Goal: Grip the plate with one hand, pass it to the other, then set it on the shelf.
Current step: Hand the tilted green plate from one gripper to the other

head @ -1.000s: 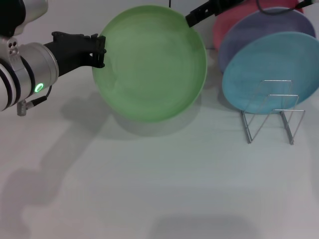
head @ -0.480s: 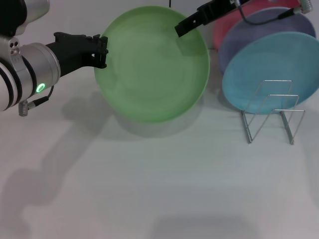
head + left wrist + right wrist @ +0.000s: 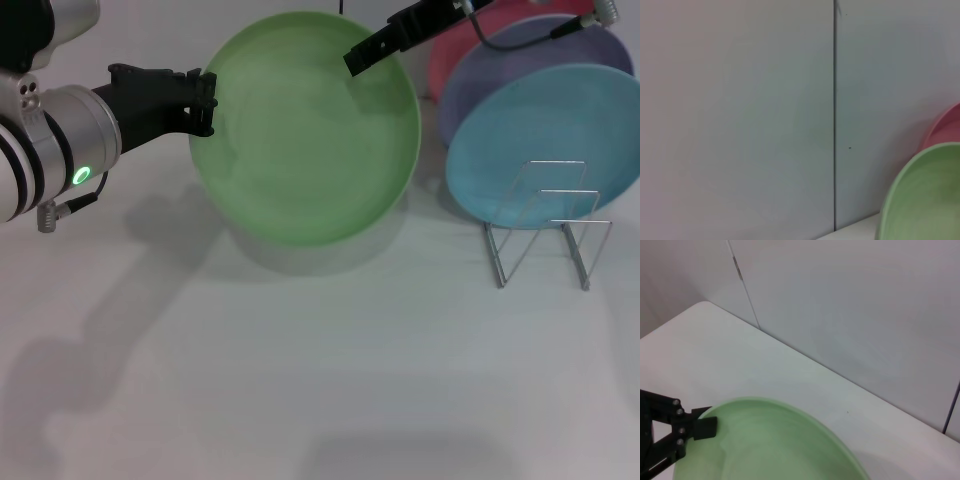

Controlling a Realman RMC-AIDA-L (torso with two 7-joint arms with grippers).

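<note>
A: What sits farthest left?

B: The left arm, a white-and-silver cylinder with black bands and a small green light. Its black pronged left gripper (image 3: 203, 100) is clamped on the left edge of the round light-green matte plastic plate (image 3: 305, 130), which is held up off the white table (image 3: 300, 380), its face turned toward the head camera. The right wrist view shows the same gripper (image 3: 702, 427) with a finger pad lying on the green rim (image 3: 790, 440).

A: And where is that plate in the scene?

B: Left of centre and toward the far side, well apart from the rack, casting a shadow on the table beneath it. In the left wrist view only a slice of its rim (image 3: 925, 195) shows against the wall, with a sliver of pink behind.

A: Moving right?

B: The slim black right gripper (image 3: 362, 58), with a dark cable trailing off, reaches in from the far right and overlaps the plate's upper right part. Whether its fingers are parted or closed on the rim cannot be told.

A: Farthest right?

B: The thin silver wire plate rack (image 3: 545, 225) with upright rectangular loops. A light-blue plate (image 3: 545, 130) leans in it, a lavender plate (image 3: 530, 50) just behind that, and a pink plate (image 3: 450, 55) farthest back.
</note>
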